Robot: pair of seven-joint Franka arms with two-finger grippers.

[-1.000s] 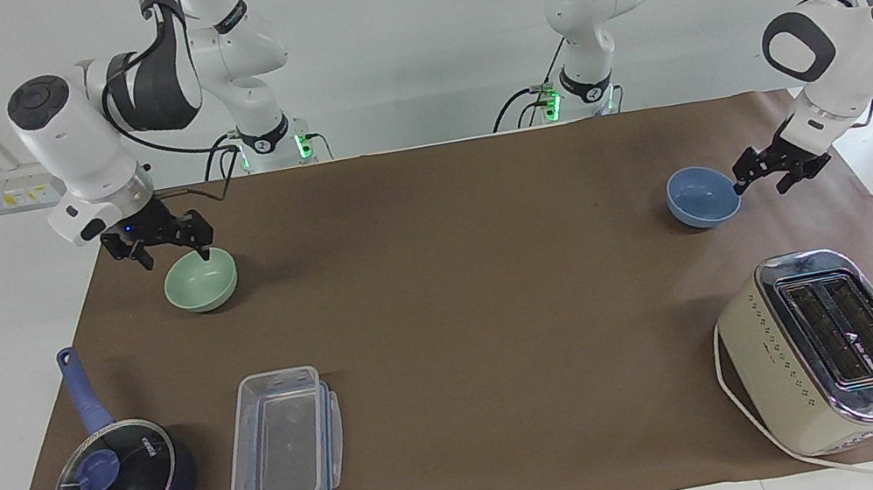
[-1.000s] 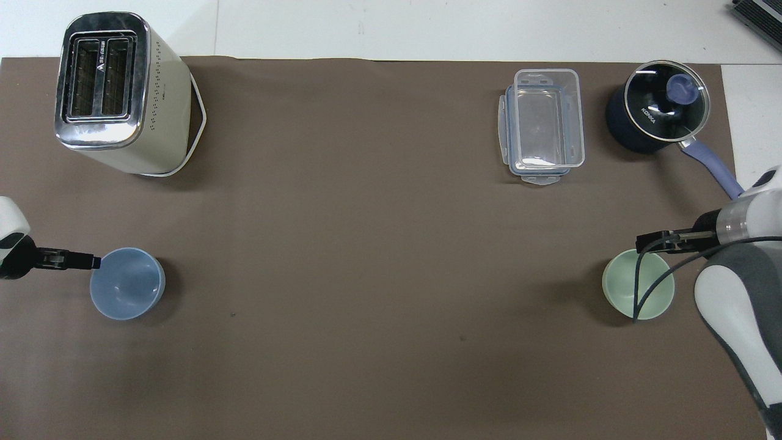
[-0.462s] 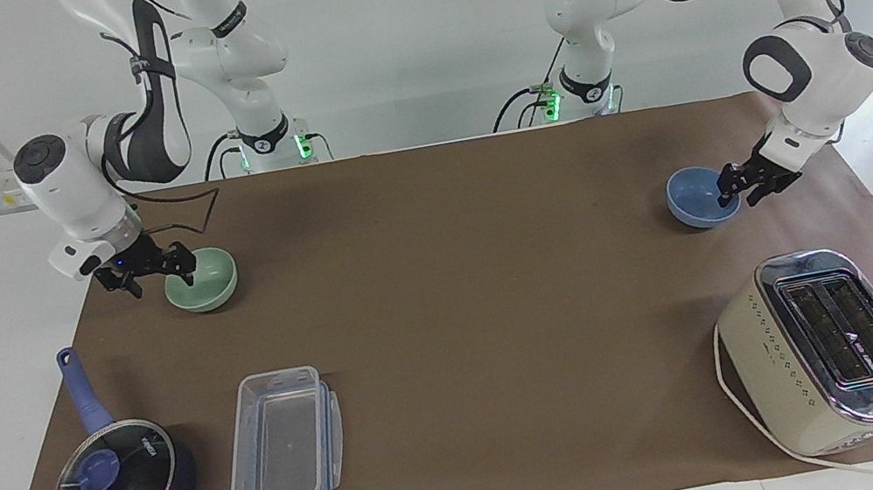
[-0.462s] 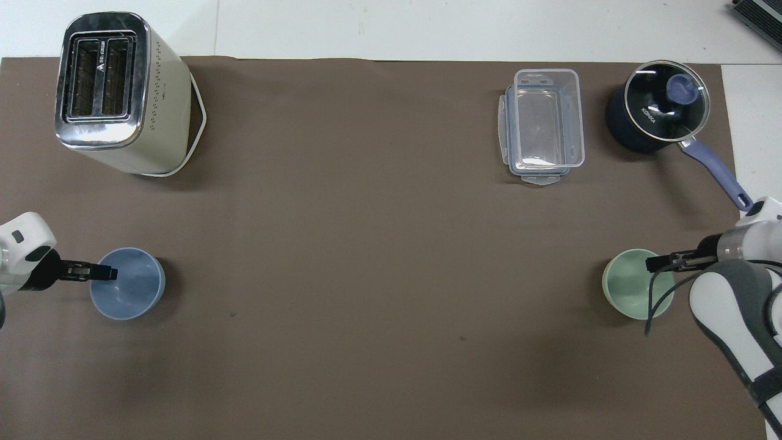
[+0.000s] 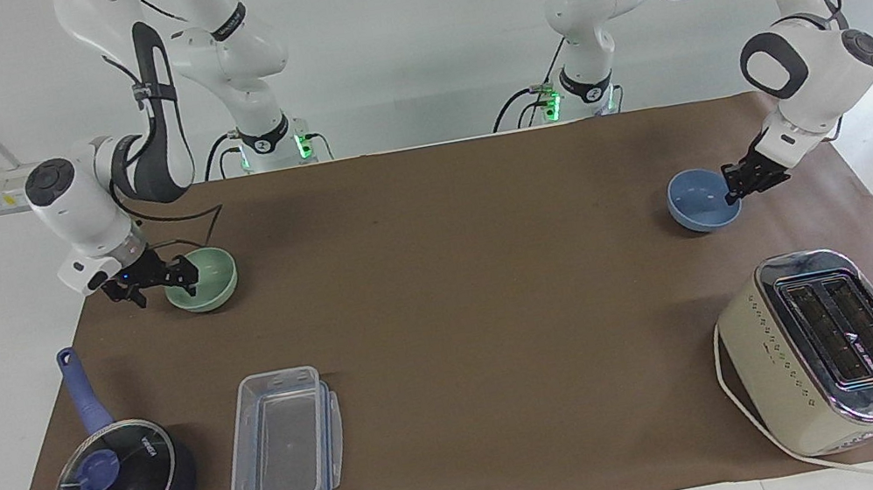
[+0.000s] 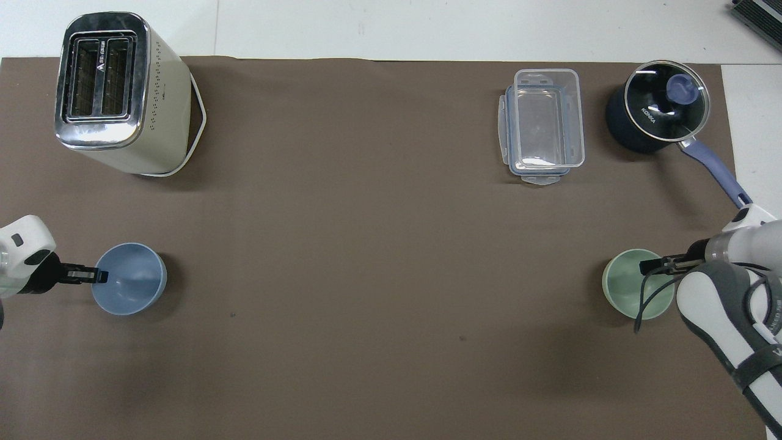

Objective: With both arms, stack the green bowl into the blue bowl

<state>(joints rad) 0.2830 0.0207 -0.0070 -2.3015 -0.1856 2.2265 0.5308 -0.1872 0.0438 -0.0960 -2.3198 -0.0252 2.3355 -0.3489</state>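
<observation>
Low, each hand [image 5: 160, 280] [image 5: 748, 182] straddles its bowl's [image 5: 205, 279] [image 5: 699, 198] rim.

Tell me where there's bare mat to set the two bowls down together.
The widest bare patch is mid-mat, bordered by the green bowl, blue bowl, plastic container and toaster. The strip between the bowls is bare too. It is crowded where the saucepan stands beside the container. The right end effector is at the green bowl's rim, the left end effector at the blue bowl's.
</observation>
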